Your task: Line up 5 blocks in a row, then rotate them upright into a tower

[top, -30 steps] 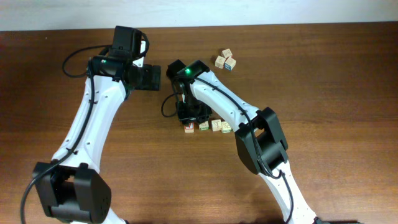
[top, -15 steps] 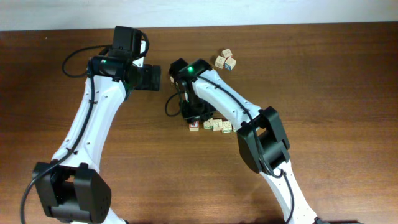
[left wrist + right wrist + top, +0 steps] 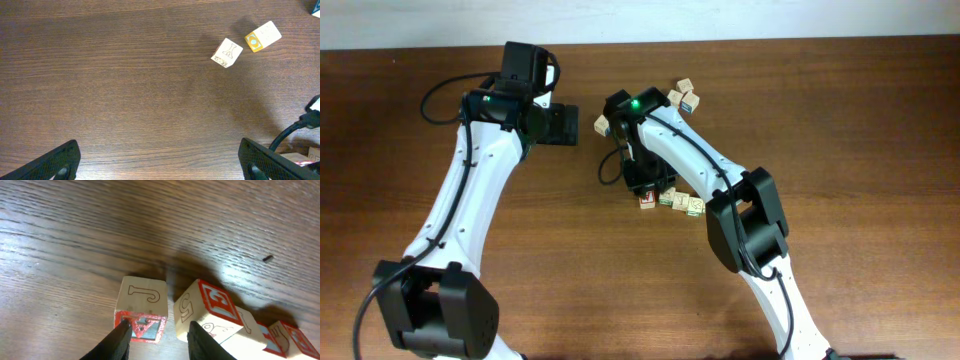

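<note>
A short row of blocks lies mid-table: a red-and-white block point(image 3: 648, 201) at its left end, then three green-marked blocks point(image 3: 680, 202) trailing right and slightly down. My right gripper point(image 3: 642, 190) hangs over the row's left end. In the right wrist view its jaws point(image 3: 159, 330) straddle the red-marked block point(image 3: 142, 307). The left finger point(image 3: 119, 339) touches its corner. The right finger point(image 3: 202, 340) stands a gap away, in front of the neighbouring block point(image 3: 207, 310). My left gripper point(image 3: 570, 125) is open over bare wood point(image 3: 160, 165).
Another pale cube point(image 3: 602, 125) lies beside the right arm's upper link. A cluster of cubes point(image 3: 682, 95) sits at the back; only a corner of one shows in the left wrist view. A black cable point(image 3: 295, 132) crosses at that view's right edge.
My right gripper has slid right, and the red-and-white block and the row have shifted right and skewed. The pale cube by the right arm has come into view. The left arm has not moved.
</note>
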